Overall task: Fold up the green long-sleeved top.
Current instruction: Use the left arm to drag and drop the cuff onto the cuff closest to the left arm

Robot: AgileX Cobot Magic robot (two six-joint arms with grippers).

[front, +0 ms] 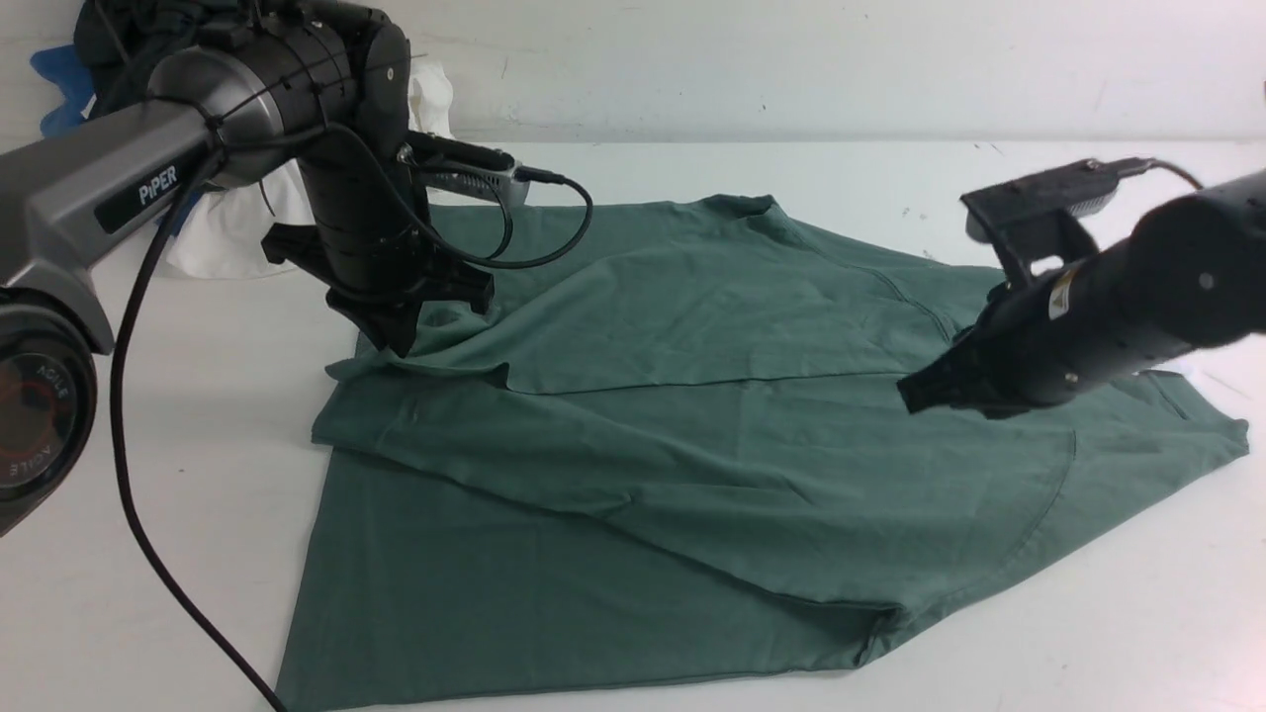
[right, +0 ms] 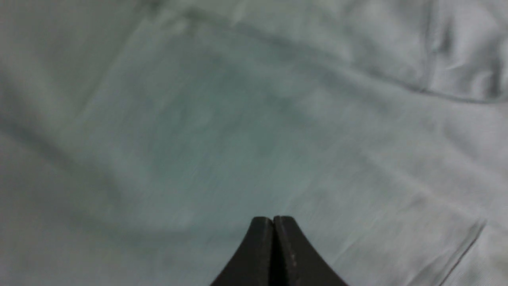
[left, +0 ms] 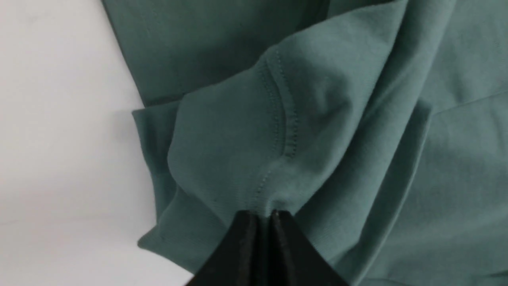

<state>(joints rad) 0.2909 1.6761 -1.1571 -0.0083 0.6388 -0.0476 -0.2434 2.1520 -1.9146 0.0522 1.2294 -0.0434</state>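
The green long-sleeved top (front: 692,445) lies spread over the white table, partly folded, with one layer laid across its body. At the top's left edge my left gripper (front: 401,341) points down and is shut on a bunch of the cloth. In the left wrist view the seamed green fabric (left: 337,99) is pinched at the closed tips (left: 264,214) and pulled up into a peak. My right gripper (front: 905,391) hovers over the right part of the top, shut and empty. In the right wrist view its closed tips (right: 273,218) show above flat green cloth (right: 198,119).
A heap of other garments lies at the back left behind my left arm: white (front: 227,237), blue (front: 59,84) and black (front: 109,40). The left arm's black cable (front: 148,494) hangs over the table's left side. Bare table (front: 1088,633) shows at the front right.
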